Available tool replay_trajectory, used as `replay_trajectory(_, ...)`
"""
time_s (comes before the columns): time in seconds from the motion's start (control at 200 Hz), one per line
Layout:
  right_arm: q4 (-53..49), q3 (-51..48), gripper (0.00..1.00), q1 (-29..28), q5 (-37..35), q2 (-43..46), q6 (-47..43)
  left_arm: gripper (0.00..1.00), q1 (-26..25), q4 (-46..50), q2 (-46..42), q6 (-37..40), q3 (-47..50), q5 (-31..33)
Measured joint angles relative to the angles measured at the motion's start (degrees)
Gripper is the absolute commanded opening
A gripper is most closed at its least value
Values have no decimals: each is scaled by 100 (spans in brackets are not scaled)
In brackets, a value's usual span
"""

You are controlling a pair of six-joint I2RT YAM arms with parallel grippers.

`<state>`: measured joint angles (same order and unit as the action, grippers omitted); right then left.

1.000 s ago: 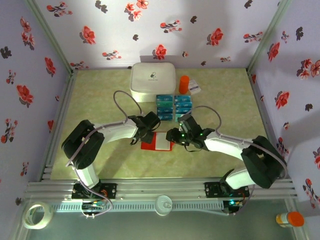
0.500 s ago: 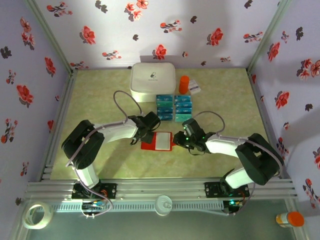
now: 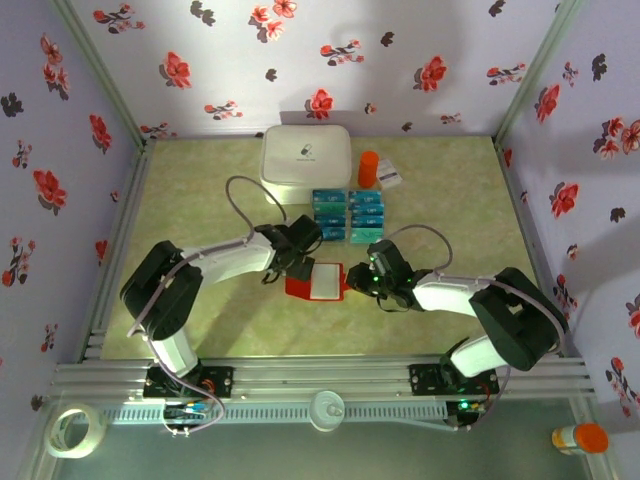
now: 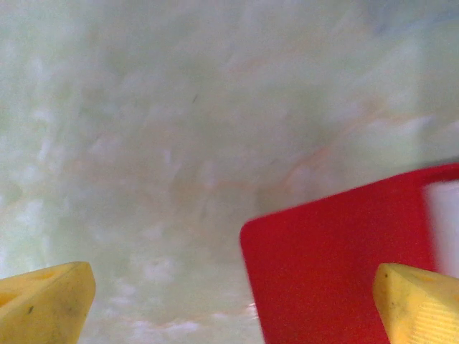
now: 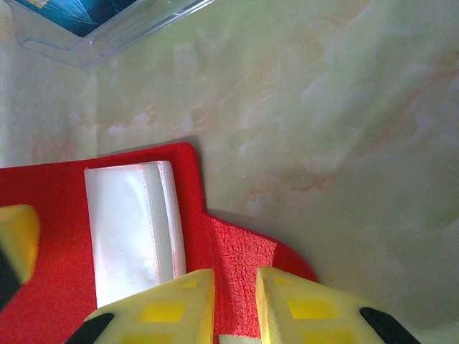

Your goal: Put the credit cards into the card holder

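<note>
One pale green marbled bench [image 3: 200, 200] fills the middle of the top view, and two robot arms are mounted at its lower edge. The left arm [image 3: 215, 262] reaches up and right towards the centre, while the right arm [image 3: 460, 295] reaches left to meet it. In the upper centre stands one big white rounded box [image 3: 305, 160]. Just below and right of it lies one clear plastic sheet [image 3: 348, 240] carrying the glossy teal-blue cards [image 3: 348, 213], set in two columns of four rows. Below the sheet, with a strip of bare bench between them, one flat bright-red card holder [image 3: 298, 287] lies open at the centre of the frame, one pale whitish panel [image 3: 327, 280] facing up. The left end effector [image 3: 298, 266] sits at the holder's left edge. In the left wrist view its two yellow fingertips [image 4: 43, 301] stand wide apart in the lower corners, released, one over bare bench and the other over the red surface. The right end effector [image 3: 362, 283] sits at the holder's right edge. In the right wrist view its two fingers [image 5: 176, 308] are drawn nearly together over the red border, and I cannot tell whether they pinch it. Right of the box stand one small orange cylinder [image 3: 368, 168] and one small white printed packet [image 3: 391, 178].
</note>
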<state>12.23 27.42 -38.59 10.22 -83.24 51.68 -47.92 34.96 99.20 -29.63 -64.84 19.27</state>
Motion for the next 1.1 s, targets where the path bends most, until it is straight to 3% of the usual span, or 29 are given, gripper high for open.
replay_trajectory(0.205,57,-42,23,0,-4,20,90,100,-20,-48,-190,-92,-719,-686)
replay_trajectory(0.415,90,-85,23,0,-2,46,142,100,-129,-503,-398,-680,-776,-1620)
replay_trajectory(0.76,129,-129,23,0,-4,76,146,100,-260,-2168,-1167,-2103,1163,-2363)
replay_trajectory(1.1,315,-129,22,0,-4,-33,146,100,-55,-2892,-1193,-2295,2090,-2393)
